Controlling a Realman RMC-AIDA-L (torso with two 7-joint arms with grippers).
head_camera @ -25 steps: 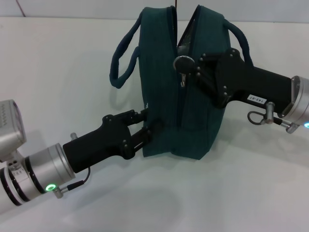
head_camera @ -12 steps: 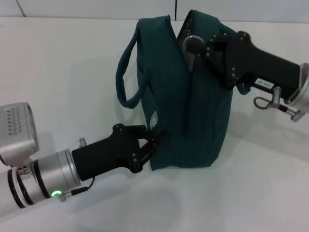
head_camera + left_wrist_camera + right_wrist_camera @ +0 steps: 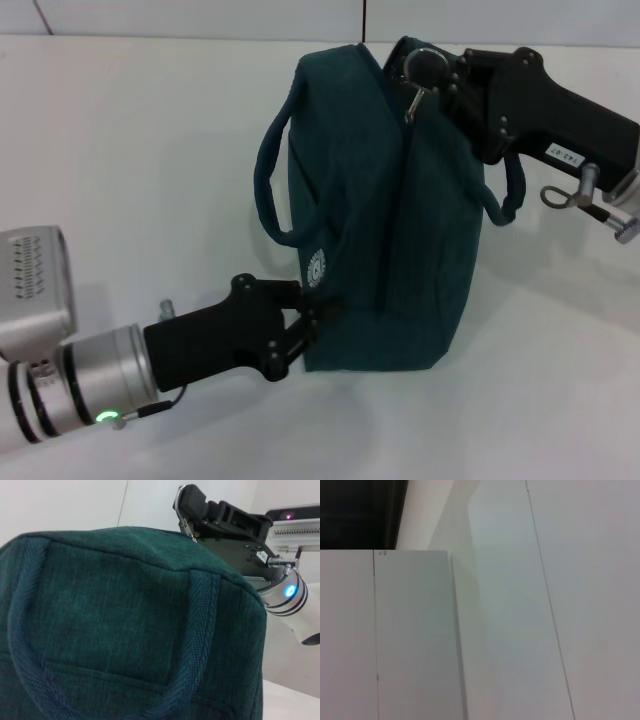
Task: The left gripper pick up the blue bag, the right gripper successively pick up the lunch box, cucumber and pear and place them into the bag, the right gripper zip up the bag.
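Now right hand [image 3: 415, 72] pinches blue bag [image 3: 370, 210] zipper top.

One blue bag [image 3: 385, 220] stands at the middle of the worktop [image 3: 130, 150], showing two loop handles, one at 9 o'clock and one at 3 o'clock. Two grippers are in view: the left gripper [image 3: 318, 312] at 7 o'clock and the right gripper [image 3: 420, 70] at 1 o'clock.
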